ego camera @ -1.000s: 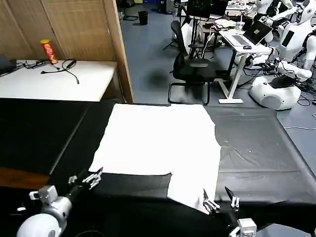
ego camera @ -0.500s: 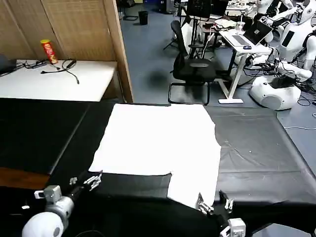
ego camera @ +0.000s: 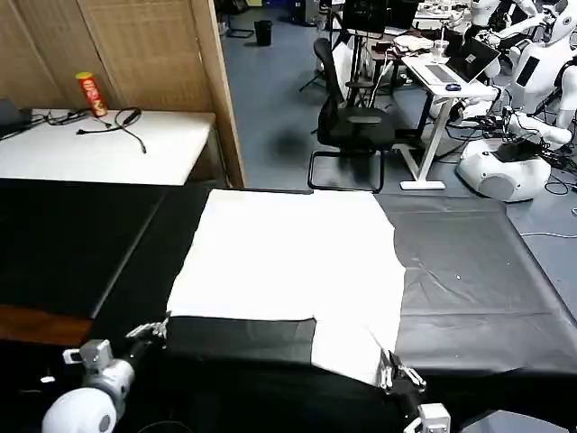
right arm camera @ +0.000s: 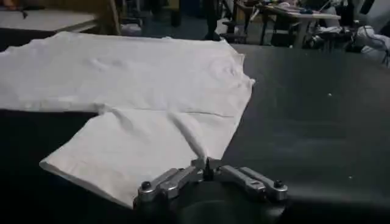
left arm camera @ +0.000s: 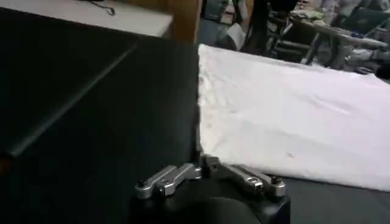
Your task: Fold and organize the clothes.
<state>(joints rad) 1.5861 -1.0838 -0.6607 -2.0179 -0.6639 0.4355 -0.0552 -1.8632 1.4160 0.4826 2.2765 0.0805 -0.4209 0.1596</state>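
Grasp step: shirt (ego camera: 293, 262) flat on counter (ego camera: 478, 271); left gripper (ego camera: 151, 332) jaws shut at its near-left corner, right gripper (ego camera: 397, 373) jaws shut on near sleeve edge; next prob lift both & fold away from robot, evenly.

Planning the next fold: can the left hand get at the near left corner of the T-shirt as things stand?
Probably yes. The left hand sits right by the T-shirt corner on the black table, with its shut fingers already on it. The right hand is at the near right edge, out of the way.
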